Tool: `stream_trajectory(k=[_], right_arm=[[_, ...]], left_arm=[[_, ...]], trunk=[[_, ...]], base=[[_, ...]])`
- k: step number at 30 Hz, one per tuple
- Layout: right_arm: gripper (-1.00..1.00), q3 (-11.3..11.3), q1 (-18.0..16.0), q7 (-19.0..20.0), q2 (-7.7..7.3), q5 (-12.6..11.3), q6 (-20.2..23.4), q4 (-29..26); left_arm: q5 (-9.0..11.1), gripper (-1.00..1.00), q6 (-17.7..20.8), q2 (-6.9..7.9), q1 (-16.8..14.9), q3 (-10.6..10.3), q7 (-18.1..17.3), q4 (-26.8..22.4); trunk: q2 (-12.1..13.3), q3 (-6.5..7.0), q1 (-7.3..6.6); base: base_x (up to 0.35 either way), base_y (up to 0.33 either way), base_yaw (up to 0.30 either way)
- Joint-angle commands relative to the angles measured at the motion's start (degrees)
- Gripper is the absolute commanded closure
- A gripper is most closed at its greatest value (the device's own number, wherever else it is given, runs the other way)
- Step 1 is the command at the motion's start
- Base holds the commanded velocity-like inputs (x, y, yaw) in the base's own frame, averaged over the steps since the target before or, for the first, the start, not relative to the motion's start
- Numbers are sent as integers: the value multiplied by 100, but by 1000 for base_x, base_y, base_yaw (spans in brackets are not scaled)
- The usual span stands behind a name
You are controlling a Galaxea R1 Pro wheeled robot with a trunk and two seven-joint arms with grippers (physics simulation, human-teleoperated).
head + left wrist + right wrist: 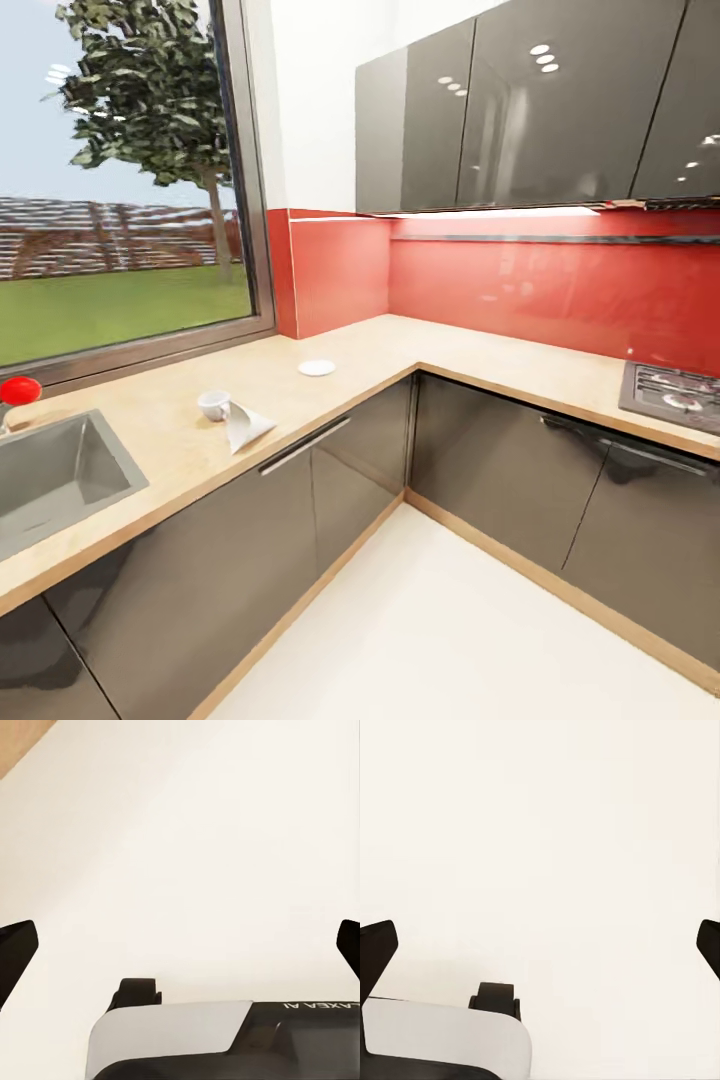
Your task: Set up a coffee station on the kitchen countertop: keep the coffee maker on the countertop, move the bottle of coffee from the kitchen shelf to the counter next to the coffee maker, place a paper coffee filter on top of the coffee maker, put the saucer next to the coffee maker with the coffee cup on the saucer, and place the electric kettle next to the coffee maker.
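The left gripper (180, 945) has its two dark fingertips (16, 952) spread to the outer edges of the left wrist view, wide open, with nothing between them and nothing touching them; behind them lies pale cream floor (195, 847), with part of the robot's base (225, 1039) and one black caster (137, 991) in front. The right gripper (540, 945) is the same: two fingertips (376, 956) set far apart, empty, over the same pale floor (547, 832), with a grey-white corner of the base (442, 1039) and one caster (496, 997).

In the head view an L-shaped countertop (400, 345) of light beige wood grain runs below a red backsplash (540, 290). On it I count one saucer (316, 368), one coffee cup (214, 404) and one white folded paper coffee filter (245, 428). The saucer sits alone toward the inner corner; the cup lies well apart from it, at roughly 8 o'clock from the saucer, and the filter is just beside the cup at about its 4 o'clock, apparently touching it. One steel sink (55, 480) lies at 9 o'clock from the cup, with a red knob (20, 390) above it. One hob (672, 395) sits on the other leg of the counter. Glossy grey cabinets (530, 110) hang above, and a window (120, 180) shows one tree and grass.

The counter and its things show in the head view; the wrist views show the floor and the robot's base.
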Motion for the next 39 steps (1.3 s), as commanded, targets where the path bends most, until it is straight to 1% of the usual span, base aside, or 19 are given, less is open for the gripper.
stream_trajectory(k=[1, 11, 18, 25, 34, 37, 38, 39], right_arm=[[-100, 0, -4, -1, -1, 52, -15, 5], [-100, 0, -4, -1, -1, 52, -19, 5], [-100, 0, -4, -1, -1, 52, -18, 5], [-100, 0, -4, -1, -1, 52, -18, 5], [-100, 0, -4, 5, -2, 64, -18, 32], [-100, 0, -4, 1, -1, 62, -15, 38], [-100, 0, -4, 4, -1, 61, -17, 34], [-100, 0, -4, 5, -1, 61, -16, 34]], left_arm=[[2, -100, 1, -2, 4, 9, 1, -12], [7, -100, -2, -2, 4, 8, -10, -12], [7, -100, -2, -2, 4, 8, -10, -12], [7, -100, -2, -2, 4, 8, -10, -12], [3, -100, -2, -2, 4, -6, -14, -12], [-6, -100, -6, -23, 4, -66, -27, -37], [-13, -100, -7, -80, 4, -185, -68, -75], [-14, -100, -6, -107, 4, -210, -81, -94]], trunk=[[-3, -5, 0], [-3, -5, 0], [-3, -5, 0], [-3, 1, 0], [-3, 3, 0], [-3, 3, 0], [-3, 3, 0], [-3, 3, 0]], base=[[0, 1, -279], [0, 16, -255], [0, 232, -58], [-26, 264, -164], [-13, 47, -32], [-1, 5, -3], [0, 0, 0], [0, 0, 0]])
